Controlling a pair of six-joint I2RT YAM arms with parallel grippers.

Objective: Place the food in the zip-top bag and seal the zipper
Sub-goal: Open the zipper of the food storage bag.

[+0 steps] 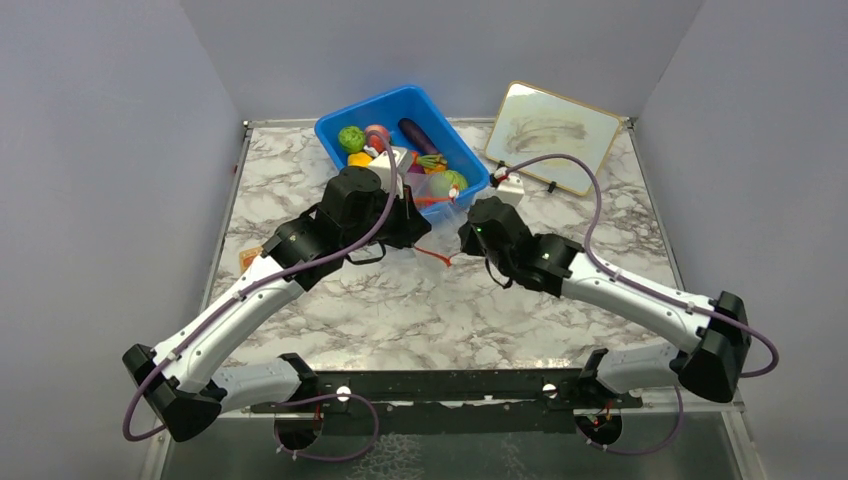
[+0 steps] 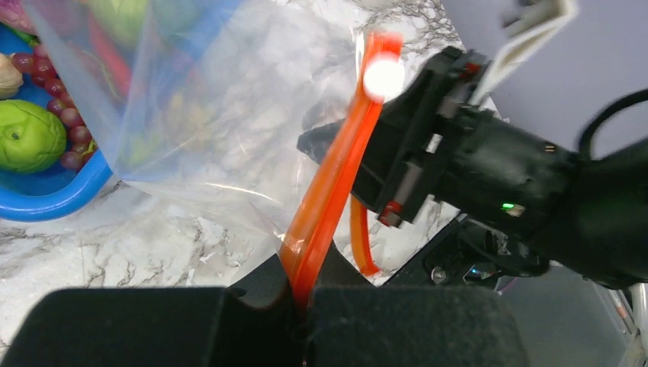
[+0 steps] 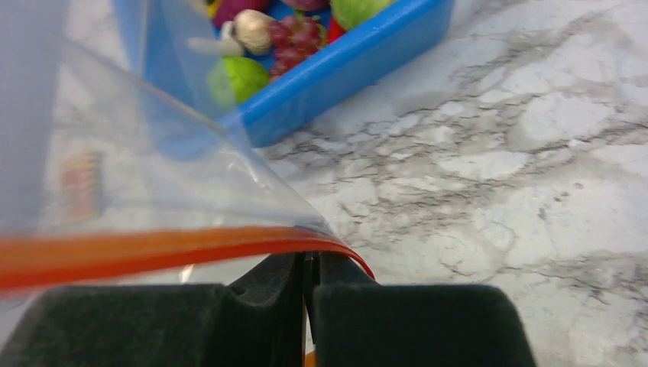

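1. The left hand (image 2: 306, 297) is clenched on the zipper (image 2: 336, 168) at the lower centre of its view, anchoring one end.
2. The right hand (image 3: 309, 279) pinches the same strip, probably to pull the bag open.
3. The zip-top bag (image 2: 229, 99) stretches between them, centre of the overhead view, just beside the blue bin (image 1: 400, 105) that holds the food (image 1: 352, 138).

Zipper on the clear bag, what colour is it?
The zipper is red-orange, clearest in the left wrist view.
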